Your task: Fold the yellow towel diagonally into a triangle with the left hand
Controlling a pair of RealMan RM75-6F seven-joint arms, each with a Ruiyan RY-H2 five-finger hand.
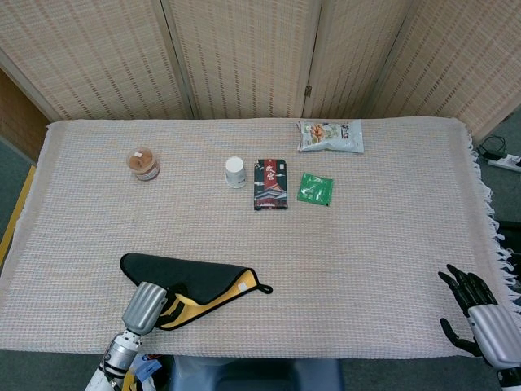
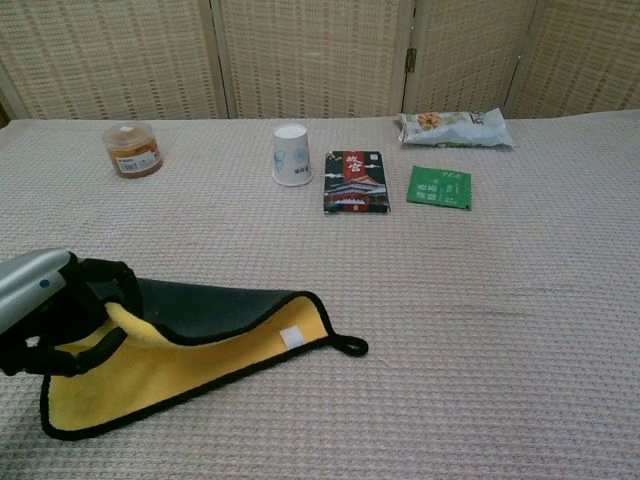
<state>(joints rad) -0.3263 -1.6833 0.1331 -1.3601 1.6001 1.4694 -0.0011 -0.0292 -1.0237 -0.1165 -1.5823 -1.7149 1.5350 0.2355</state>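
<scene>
The left hand (image 1: 147, 306) grips a corner of the towel (image 1: 191, 279) at the table's (image 1: 383, 244) near edge; the towel lies folded over, dark underside up, yellow showing beneath. The right hand (image 1: 480, 314) hangs off the right corner, fingers spread.

Towels: we count one yellow towel (image 1: 207, 289).
Cups: we see one white cup (image 1: 235, 171).
Jars: one brown jar (image 1: 144, 163).
Packets: we count one dark packet (image 1: 270, 184), one green sachet (image 1: 315, 189), one snack bag (image 1: 330, 136).
Hands: two, left hand (image 1: 145, 307), right hand (image 1: 480, 314).
</scene>
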